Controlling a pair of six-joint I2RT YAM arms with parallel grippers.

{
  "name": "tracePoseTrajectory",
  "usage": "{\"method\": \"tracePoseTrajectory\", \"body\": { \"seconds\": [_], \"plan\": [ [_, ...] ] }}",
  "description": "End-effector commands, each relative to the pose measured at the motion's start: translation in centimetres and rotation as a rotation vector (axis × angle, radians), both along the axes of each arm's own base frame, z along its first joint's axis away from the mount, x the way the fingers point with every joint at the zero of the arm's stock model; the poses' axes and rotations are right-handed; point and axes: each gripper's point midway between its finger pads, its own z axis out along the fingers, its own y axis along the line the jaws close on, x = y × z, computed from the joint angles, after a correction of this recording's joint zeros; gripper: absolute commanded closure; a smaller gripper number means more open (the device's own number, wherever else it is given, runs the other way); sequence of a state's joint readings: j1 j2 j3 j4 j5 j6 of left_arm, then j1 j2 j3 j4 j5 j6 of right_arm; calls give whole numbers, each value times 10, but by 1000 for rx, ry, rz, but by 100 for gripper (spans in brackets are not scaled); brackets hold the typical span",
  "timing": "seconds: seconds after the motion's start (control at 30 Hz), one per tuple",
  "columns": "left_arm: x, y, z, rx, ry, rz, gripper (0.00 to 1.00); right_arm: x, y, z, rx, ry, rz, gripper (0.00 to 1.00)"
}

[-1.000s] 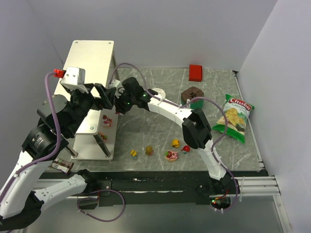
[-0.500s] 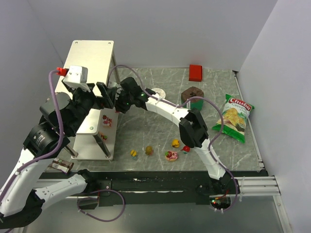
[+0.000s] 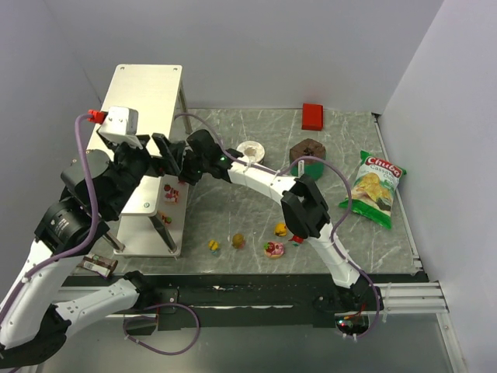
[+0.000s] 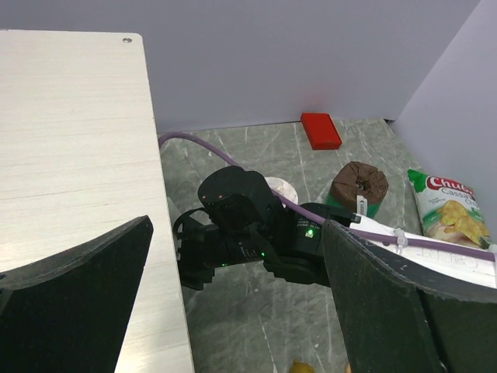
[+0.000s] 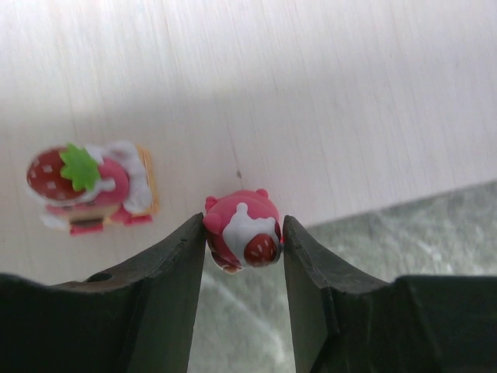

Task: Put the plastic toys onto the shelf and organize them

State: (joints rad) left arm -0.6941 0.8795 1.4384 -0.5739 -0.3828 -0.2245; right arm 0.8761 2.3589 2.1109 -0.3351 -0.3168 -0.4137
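1. Right gripper (image 3: 185,172), seen from the top, reaches across to the right edge of the shelf (image 3: 147,85), lower than the top board. What it grips is hidden in this view. The left gripper (image 3: 165,154) hangs just above it. Two shelved toys (image 3: 171,194) sit at the shelf's right edge, just beside the right gripper. Five loose toys (image 3: 239,241) lie on the table (image 3: 225,210) near its front edge, well apart from the shelf. A brown cup (image 3: 307,149), a red block (image 3: 312,116) and a chip bag (image 3: 374,186) stand farther right.

2. From the left wrist, the left fingers (image 4: 74,303) are spread wide with nothing between them. Below them lies the right gripper, just beside the top board's edge and over the table.

3. From the right wrist, the right gripper is clamped on a pink toy (image 5: 242,237), a finger on each side. The toy is at the edge of a pale shelf board, with table showing beyond. Whether it rests on the board I cannot tell. A cake toy (image 5: 89,186) with a strawberry lies on the board to the left, near but apart.
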Motion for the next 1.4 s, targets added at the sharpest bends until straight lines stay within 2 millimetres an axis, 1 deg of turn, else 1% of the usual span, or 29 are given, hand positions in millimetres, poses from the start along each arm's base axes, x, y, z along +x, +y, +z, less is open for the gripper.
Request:
{"method": "tracePoseTrajectory", "body": {
  "seconds": [0.0,0.13,0.17,0.23,0.3,0.43,0.77,0.87,1.17,1.37],
  "plan": [
    [-9,11,15,-36,-29,17,4,-6,13,21,77,-83,62,95],
    [-12,12,15,-41,-30,15,4,-3,15,21,76,-95,68,94],
    [-12,13,15,-42,-30,17,4,-4,16,18,68,-89,72,94],
    [-12,13,15,-40,-27,17,4,0,17,18,66,-96,73,93],
    [-12,13,15,-39,-28,18,4,2,18,19,68,-99,68,89],
    [-11,14,15,-41,-27,21,4,4,19,19,71,-92,73,86],
    [-9,13,17,-33,-27,26,3,-7,27,21,101,-60,142,84],
    [-9,13,15,-36,-20,27,3,-5,29,20,111,-58,139,83],
    [-13,17,9,-58,10,39,3,10,29,13,137,-60,110,75],
    [-11,15,7,-53,19,42,4,16,32,13,160,-60,89,67]
  ]
}}
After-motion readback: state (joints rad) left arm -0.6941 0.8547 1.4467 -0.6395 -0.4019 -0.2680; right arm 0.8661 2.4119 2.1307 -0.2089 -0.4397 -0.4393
